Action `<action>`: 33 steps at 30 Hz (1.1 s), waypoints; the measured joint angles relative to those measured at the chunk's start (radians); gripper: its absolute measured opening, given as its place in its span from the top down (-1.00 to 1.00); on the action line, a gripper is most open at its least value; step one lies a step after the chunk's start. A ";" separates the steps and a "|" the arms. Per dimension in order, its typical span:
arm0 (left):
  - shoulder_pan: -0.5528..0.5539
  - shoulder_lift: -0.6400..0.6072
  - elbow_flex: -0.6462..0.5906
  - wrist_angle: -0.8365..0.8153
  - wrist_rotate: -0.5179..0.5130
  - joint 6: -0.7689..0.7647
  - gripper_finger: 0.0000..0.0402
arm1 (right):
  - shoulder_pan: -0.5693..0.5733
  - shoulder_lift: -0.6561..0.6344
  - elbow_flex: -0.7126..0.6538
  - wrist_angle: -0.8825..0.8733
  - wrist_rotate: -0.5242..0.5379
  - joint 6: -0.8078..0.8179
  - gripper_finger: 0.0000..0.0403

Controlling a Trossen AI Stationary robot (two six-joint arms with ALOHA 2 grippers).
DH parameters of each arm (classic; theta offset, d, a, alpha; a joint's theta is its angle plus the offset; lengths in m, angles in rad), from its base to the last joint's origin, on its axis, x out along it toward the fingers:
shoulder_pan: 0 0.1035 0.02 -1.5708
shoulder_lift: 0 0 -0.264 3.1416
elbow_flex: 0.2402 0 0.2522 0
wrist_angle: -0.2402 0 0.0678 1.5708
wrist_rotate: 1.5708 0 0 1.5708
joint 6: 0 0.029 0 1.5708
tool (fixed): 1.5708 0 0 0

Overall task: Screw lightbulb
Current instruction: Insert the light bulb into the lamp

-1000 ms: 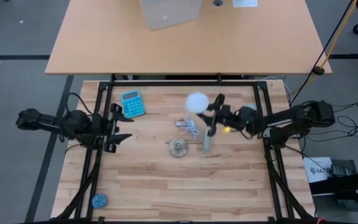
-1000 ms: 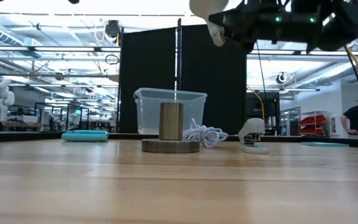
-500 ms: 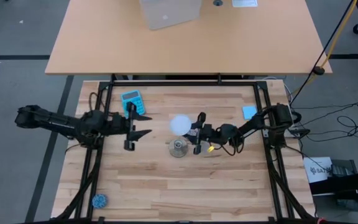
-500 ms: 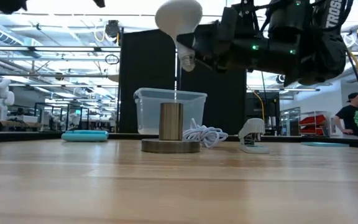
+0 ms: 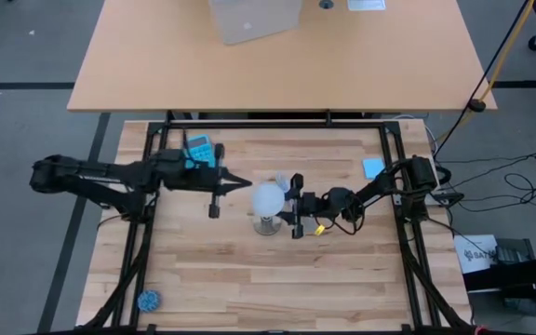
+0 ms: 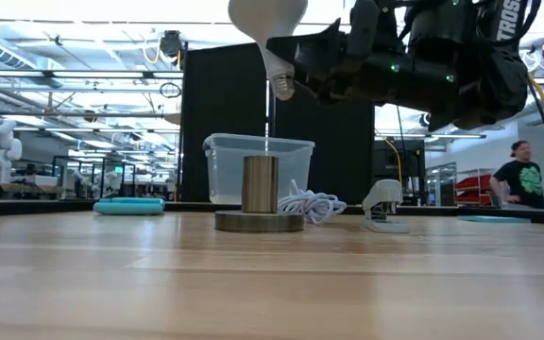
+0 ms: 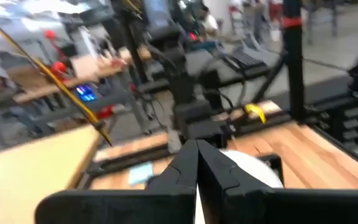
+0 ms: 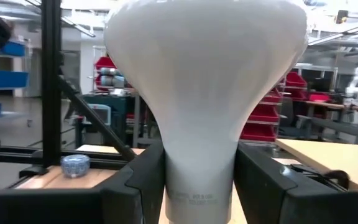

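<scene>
The white lightbulb (image 5: 268, 197) hangs in the air with its dome (image 6: 267, 17) up and its silvery screw base (image 6: 284, 90) down, tipped a little. It is above the brass socket (image 6: 260, 184), whose round foot (image 6: 259, 222) rests on the table. My right gripper (image 8: 201, 186) is shut on the lightbulb. My left gripper (image 5: 240, 181) is shut, level, just left of the dome and apart from it; the dome (image 7: 248, 165) shows behind its fingers. My right gripper pinches the lightbulb's narrow neck (image 8: 201, 177) between its two fingers (image 8: 145, 180), just above the screw base. The fingers come level from the table's right. The lightbulb stands nearly upright, dome up, lifted clear of the socket.
A teal calculator (image 5: 196, 146) lies at the far left under my left arm. A white cord (image 5: 282, 179) coils behind the socket. A blue square (image 5: 372, 167) lies at the right, a blue ball (image 5: 147, 300) near left. A person (image 6: 518, 184) stands beyond the table.
My right gripper has carried the lightbulb toward the table's left and near edge, from beside the socket to over it. My left arm has reached toward the table's middle, up to the lightbulb, and its fingers have shut.
</scene>
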 joint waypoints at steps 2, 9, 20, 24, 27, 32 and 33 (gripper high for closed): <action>0.009 0.032 0.029 -0.028 0.022 0.006 0.99 | 0.000 0.003 0.000 0.001 -0.015 0.005 0.22; 0.011 0.082 0.046 -0.077 0.093 0.062 1.00 | 0.018 0.032 0.000 0.001 -0.020 0.006 0.22; -0.018 0.092 0.046 -0.162 0.104 0.109 1.00 | 0.018 0.078 0.016 0.000 0.017 -0.029 0.22; -0.024 0.120 0.046 -0.168 0.092 0.136 1.00 | 0.017 0.078 0.026 0.001 0.017 -0.046 0.22; -0.018 0.144 0.046 -0.165 0.073 0.138 1.00 | 0.016 0.078 0.029 0.001 0.016 -0.046 0.22; -0.006 0.158 0.046 -0.164 0.066 0.133 1.00 | 0.015 0.078 0.029 -0.004 0.025 -0.046 0.22; -0.006 0.158 0.046 -0.167 0.064 0.132 1.00 | 0.016 0.078 0.029 -0.004 0.035 -0.047 0.22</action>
